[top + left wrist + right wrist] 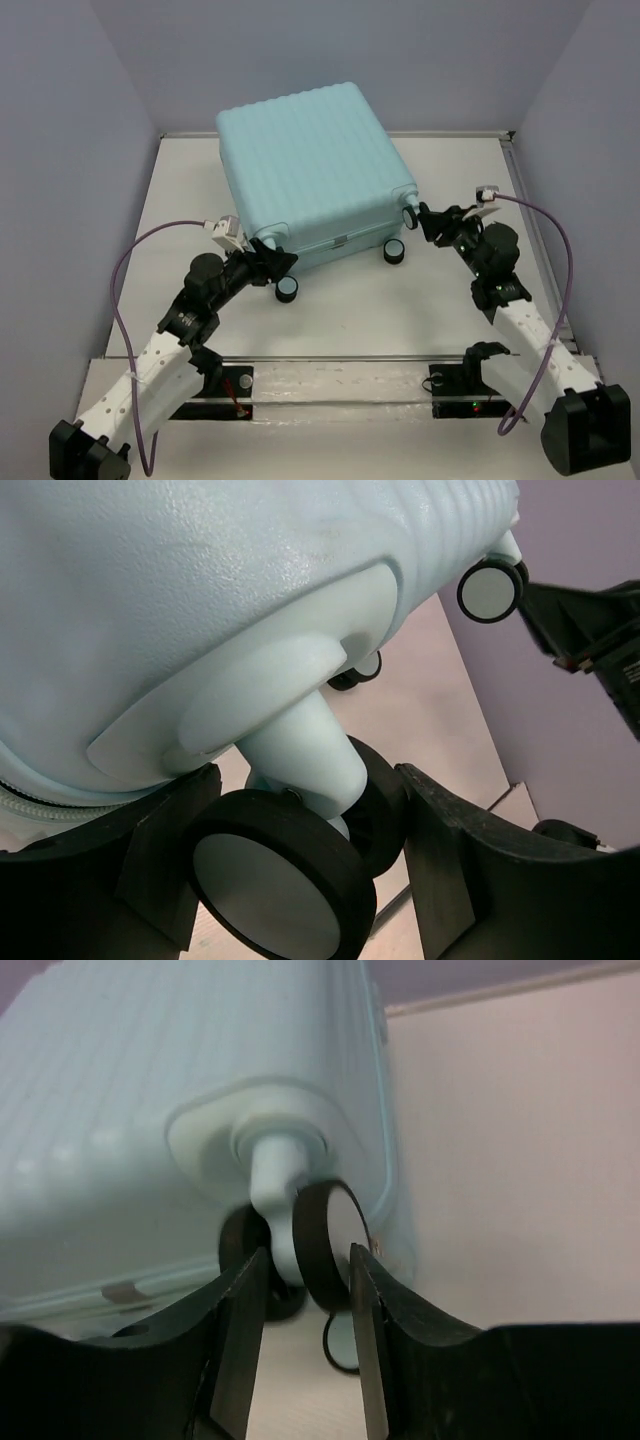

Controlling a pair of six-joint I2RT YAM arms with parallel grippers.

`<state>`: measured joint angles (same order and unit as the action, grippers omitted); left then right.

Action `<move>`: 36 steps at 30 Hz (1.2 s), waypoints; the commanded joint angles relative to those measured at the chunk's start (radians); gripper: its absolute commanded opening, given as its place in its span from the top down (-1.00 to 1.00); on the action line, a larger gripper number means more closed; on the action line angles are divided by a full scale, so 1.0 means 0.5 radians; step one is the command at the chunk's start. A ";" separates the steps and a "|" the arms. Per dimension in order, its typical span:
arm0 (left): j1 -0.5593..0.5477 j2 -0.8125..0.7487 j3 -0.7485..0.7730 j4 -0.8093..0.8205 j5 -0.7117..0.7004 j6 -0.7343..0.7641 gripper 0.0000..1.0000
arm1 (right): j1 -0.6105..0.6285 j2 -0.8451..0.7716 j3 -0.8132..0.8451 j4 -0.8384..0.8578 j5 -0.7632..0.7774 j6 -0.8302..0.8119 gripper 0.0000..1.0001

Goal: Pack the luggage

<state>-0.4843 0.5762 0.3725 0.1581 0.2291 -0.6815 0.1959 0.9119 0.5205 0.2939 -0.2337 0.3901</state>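
The luggage (300,170) is a closed pale mint-blue ribbed suitcase lying flat on the table, its spinner wheels facing the arms. My left gripper (275,264) is at its near-left corner. In the left wrist view the left gripper (305,785) holds a black-and-white twin wheel (275,885), whose discs fill the span between both fingers. My right gripper (428,222) is at the right corner. The right wrist view shows the right gripper (307,1255) closing round another wheel (325,1245) and its pale fork. The shell (120,1110) looks blurred.
A third wheel (394,251) sticks out of the near side between the two arms. Purple cables (125,270) loop from both wrists. Walls enclose the table (350,320) on three sides, and a rail (340,357) runs along the near edge by the arm bases.
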 commanded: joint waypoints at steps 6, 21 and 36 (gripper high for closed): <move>-0.035 -0.063 0.292 0.405 0.125 -0.036 0.88 | 0.010 -0.042 -0.592 0.719 -0.125 0.033 0.26; -0.035 -0.023 0.363 0.331 0.076 -0.011 0.88 | -0.339 0.771 -0.470 1.672 -0.536 -0.035 -0.12; -0.035 0.032 0.381 0.316 0.066 -0.011 0.88 | -0.404 1.391 -0.182 2.210 -0.987 0.211 0.05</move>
<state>-0.4900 0.6090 0.4480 0.0582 0.2111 -0.6849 0.0002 1.5963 0.3771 1.2343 -0.6872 0.4911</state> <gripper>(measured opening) 0.767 0.473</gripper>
